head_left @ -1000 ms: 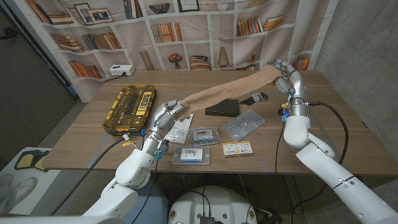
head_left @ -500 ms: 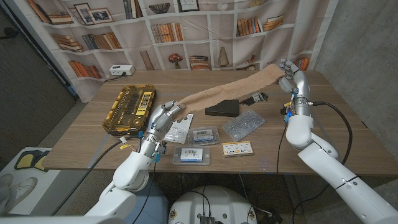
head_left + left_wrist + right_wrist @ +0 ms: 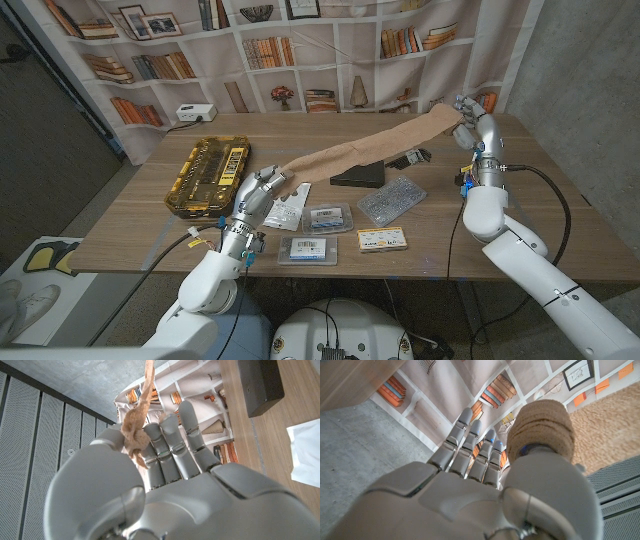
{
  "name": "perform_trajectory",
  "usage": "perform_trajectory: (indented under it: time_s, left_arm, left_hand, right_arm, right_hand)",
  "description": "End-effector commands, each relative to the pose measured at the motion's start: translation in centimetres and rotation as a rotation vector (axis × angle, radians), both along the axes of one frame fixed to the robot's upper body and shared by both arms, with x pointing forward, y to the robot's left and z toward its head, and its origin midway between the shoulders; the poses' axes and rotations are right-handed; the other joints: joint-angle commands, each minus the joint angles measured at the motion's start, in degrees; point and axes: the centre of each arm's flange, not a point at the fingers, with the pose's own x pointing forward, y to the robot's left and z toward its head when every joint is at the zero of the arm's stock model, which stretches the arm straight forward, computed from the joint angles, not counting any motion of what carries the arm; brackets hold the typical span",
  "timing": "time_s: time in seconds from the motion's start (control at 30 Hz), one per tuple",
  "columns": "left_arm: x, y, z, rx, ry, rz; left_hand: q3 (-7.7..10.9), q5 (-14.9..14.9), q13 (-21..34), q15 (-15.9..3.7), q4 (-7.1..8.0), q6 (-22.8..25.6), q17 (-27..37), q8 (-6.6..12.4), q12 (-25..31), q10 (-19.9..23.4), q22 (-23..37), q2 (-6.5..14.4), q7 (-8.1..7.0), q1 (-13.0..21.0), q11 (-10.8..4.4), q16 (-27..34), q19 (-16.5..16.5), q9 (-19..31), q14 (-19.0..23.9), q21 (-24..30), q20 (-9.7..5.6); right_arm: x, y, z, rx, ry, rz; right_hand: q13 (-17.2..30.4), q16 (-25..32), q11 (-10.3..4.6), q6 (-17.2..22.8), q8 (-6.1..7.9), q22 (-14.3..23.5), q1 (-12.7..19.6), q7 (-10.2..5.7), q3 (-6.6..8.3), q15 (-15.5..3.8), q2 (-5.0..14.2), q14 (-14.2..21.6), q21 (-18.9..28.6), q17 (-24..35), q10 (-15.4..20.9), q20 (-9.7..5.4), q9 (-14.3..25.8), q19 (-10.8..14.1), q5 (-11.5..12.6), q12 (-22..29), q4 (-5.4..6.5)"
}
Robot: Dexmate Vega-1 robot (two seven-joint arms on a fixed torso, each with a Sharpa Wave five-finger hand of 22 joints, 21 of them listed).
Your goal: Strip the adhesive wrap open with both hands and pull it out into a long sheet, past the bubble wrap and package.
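A tan adhesive wrap (image 3: pixel 370 150) stretches as a long sheet above the table from my left hand (image 3: pixel 262 189) to my right hand (image 3: pixel 470 116). My left hand pinches the sheet's bunched free end (image 3: pixel 134 435) near the front left. Raised at the far right, my right hand holds the wrap's roll (image 3: pixel 540 425). The sheet passes over a black package (image 3: pixel 358 174). A bubble wrap piece (image 3: pixel 391 199) lies in front of the package.
A yellow organiser case (image 3: pixel 208 175) lies at the left. A white bag (image 3: pixel 287 208), several small clear boxes (image 3: pixel 329 218) and a yellow-labelled box (image 3: pixel 379 238) lie along the front. A bookshelf backdrop stands behind the table.
My left hand has drawn back slightly toward the front left and my right hand has moved slightly further right, so the sheet is slightly longer.
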Motion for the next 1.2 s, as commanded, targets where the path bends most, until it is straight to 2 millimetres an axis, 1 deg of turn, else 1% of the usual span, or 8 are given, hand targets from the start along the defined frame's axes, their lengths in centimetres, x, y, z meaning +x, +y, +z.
perform_trajectory:
  time_s: [0.03, 0.3, 0.53, 0.67, 0.77, 0.9, 0.93, 1.2]
  left_arm:
    - [-1.2, 0.9, -0.9, -0.017, -0.006, 0.026]
    - [-1.9, 1.6, -1.9, -0.026, 0.001, 0.035]
    - [-2.2, 1.8, -2.8, -0.036, 0.013, 0.040]
    - [-2.3, 1.9, -3.0, -0.045, 0.019, 0.043]
    - [-2.4, 1.8, -3.2, -0.044, 0.024, 0.037]
    - [-2.5, 1.6, -3.7, -0.049, 0.037, 0.023]
    - [-2.5, 1.6, -3.8, -0.045, 0.039, 0.025]
    - [-2.6, 1.7, -4.0, -0.051, 0.044, 0.017]
  left_hand:
    - [0.50, 0.2, 0.0, 0.16, -0.02, 0.2, 0.1, -0.19, -0.2, 0.0, 0.1, 0.0, 0.20, -0.1, 0.11, 0.4, 0.0, 0.0, 0.0, 0.3, 0.00]
    - [0.58, 0.2, 0.2, 0.34, -0.01, 0.0, 0.1, 0.13, -0.1, 0.0, 0.1, 0.0, 0.30, -0.2, 0.24, 0.4, -0.1, 0.6, 0.0, 0.3, 0.06]
    - [0.59, 0.2, 0.2, 0.26, 0.00, 0.2, 0.2, 0.07, 0.0, 0.1, 0.2, -0.1, 0.14, -0.3, 0.14, 0.5, 0.0, 0.5, 0.0, 0.4, 0.05]
    - [0.61, 0.2, 0.1, 0.26, -0.02, 0.2, 0.2, -0.19, -0.1, 0.1, 0.2, 0.0, 0.19, -0.2, 0.27, 0.5, 0.0, 0.0, 0.0, 0.4, 0.08]
    - [0.64, 0.2, 0.1, 0.34, -0.03, 0.1, 0.2, -0.02, -0.1, 0.1, 0.1, 0.0, 0.16, -0.2, 0.24, 0.5, 0.0, 0.4, -0.1, 0.3, 0.10]
    - [0.61, 0.1, 0.1, 0.28, -0.04, 0.2, 0.2, -0.25, -0.1, 0.1, 0.3, 0.0, 0.15, -0.2, 0.03, 0.5, -0.1, 0.0, -0.2, 0.4, 0.09]
    - [0.63, 0.1, 0.4, 0.28, -0.03, 0.2, 0.2, -0.27, 0.1, 0.0, 0.5, 0.0, 0.23, -0.2, 0.19, 0.5, -0.3, -0.1, -0.2, 0.5, 0.13]
    - [0.53, 0.0, 0.7, 0.33, -0.01, 0.2, 0.2, -0.23, 0.2, -0.1, 0.3, 0.0, 0.24, -0.3, -0.02, 0.6, -0.2, 0.0, -0.2, 0.4, 0.16]
  right_arm:
    - [-0.2, -0.8, -0.3, 0.012, 0.007, 0.006]
    - [-0.3, -0.7, -0.8, 0.017, 0.009, 0.017]
    - [0.3, -0.8, -0.7, 0.015, 0.023, 0.027]
    - [0.6, -1.3, -0.6, 0.018, 0.034, 0.036]
    - [0.8, -2.0, -0.5, 0.007, 0.048, 0.031]
    - [0.7, -2.7, -0.3, 0.025, 0.051, 0.030]
    - [0.6, -2.9, -0.3, 0.022, 0.050, 0.024]
    - [0.4, -3.2, 0.0, 0.001, 0.051, 0.024]
  right_hand:
    - [0.0, 0.1, 0.25, -0.3, 0.36, 0.1, -1.2, 0.28, -0.13, -8.60, -0.21, -0.5, -0.4, -0.2, -0.2, -0.13, 0.1, -0.1, 0.2, -0.3, 0.59]
    - [-0.1, -0.1, 0.51, -0.6, 0.32, 0.1, -2.0, 0.50, -0.49, -8.76, -0.35, -0.7, -0.7, -0.7, -0.6, 0.14, 0.1, -0.4, 0.3, -0.5, 0.93]
    - [-0.1, -0.1, 0.51, -1.0, 0.23, 0.1, -2.4, 0.56, -0.67, -8.78, -0.46, -0.9, -0.9, -1.0, -0.8, 0.24, 0.0, -0.5, 0.3, -0.7, 1.01]
    - [-0.1, -0.1, 0.53, -1.1, 0.25, 0.1, -2.6, 0.58, -0.79, -8.74, -0.51, -1.1, -1.0, -1.1, -0.9, 0.28, 0.0, -0.6, 0.3, -0.8, 1.06]
    - [-0.1, -0.1, 0.60, -1.1, 0.25, 0.1, -2.7, 0.60, -0.83, -8.78, -0.50, -1.2, -1.1, -1.1, -0.9, 0.27, 0.0, -0.6, 0.3, -0.8, 1.09]
    - [-0.1, -0.1, 0.67, -1.3, 0.24, 0.1, -3.0, 0.58, -0.99, -8.69, -0.48, -1.4, -1.3, -1.3, -1.1, 0.40, 0.0, -0.9, 0.4, -0.9, 1.25]
    - [-0.1, -0.1, 0.60, -1.3, 0.23, 0.1, -3.1, 0.51, -1.03, -8.70, -0.48, -1.5, -1.3, -1.3, -1.2, 0.42, 0.0, -0.9, 0.4, -1.0, 1.29]
    - [-0.1, -0.1, 0.66, -1.4, 0.28, 0.0, -3.6, 0.55, -1.19, -8.81, -0.40, -1.7, -1.7, -1.7, -1.2, 0.51, 0.0, -1.3, 0.4, -1.0, 1.47]
